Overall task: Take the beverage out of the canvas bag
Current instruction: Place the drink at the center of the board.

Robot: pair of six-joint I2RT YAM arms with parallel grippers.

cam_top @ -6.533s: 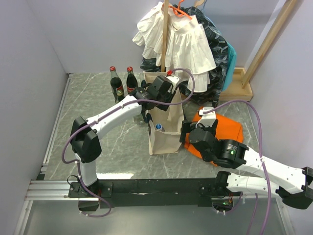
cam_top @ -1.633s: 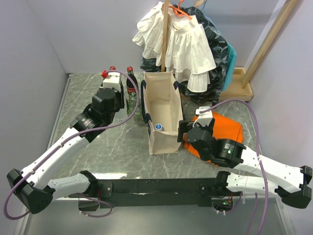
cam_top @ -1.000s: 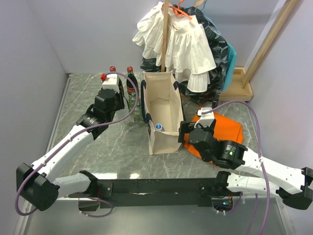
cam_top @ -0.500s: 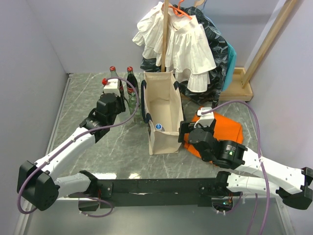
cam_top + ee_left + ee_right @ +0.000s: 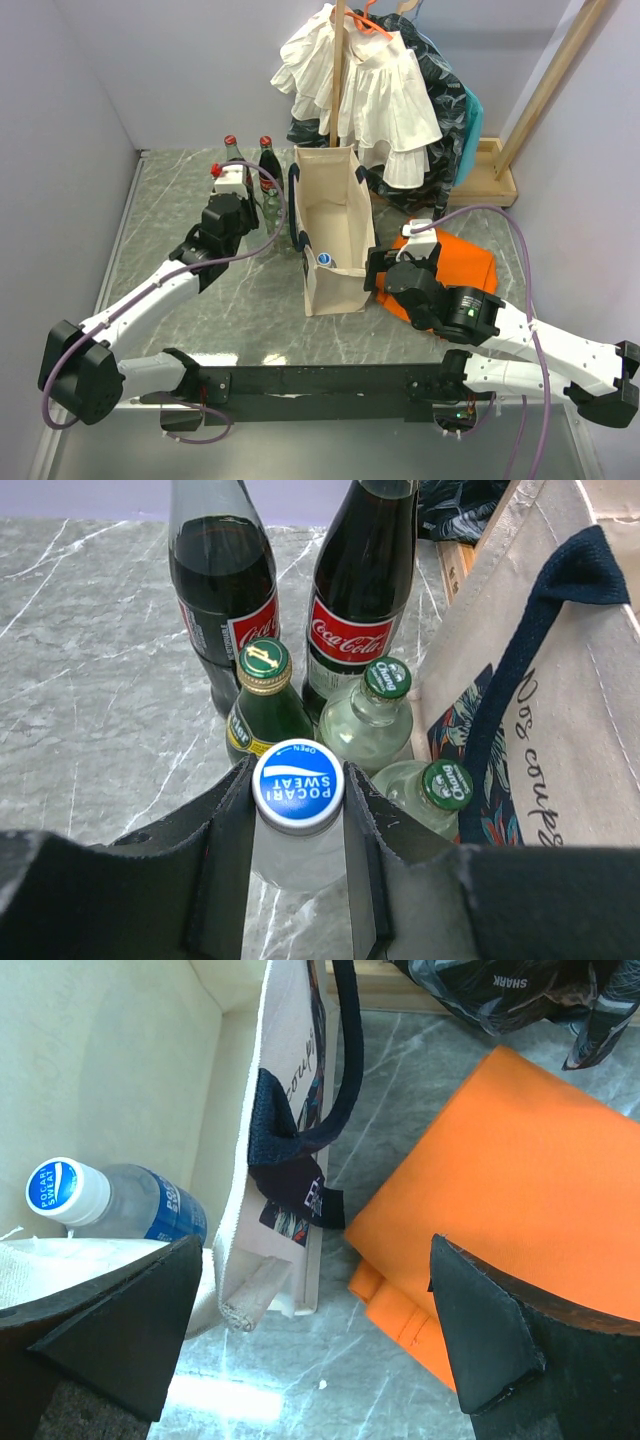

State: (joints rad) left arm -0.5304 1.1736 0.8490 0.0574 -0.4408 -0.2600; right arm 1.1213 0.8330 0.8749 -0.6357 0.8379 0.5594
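left pincer (image 5: 296, 805) pinches a clear blue-capped plastic bottle (image 5: 297, 780), body mostly hidden. right pincer (image 5: 315, 1260) spread beside cream canvas bag (image 5: 330, 285).

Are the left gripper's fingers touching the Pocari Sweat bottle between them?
Touching. The left wrist view shows the left gripper with both fingers pressed against the cap of the Pocari Sweat bottle, no gap either side.

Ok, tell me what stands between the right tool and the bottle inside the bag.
The canvas bag itself, by its side wall and navy handle. The open right tool straddles that wall, with the Pocari Sweat bottle on the inner side. The bag's mouth is open above the bottle, and nothing visible covers it.
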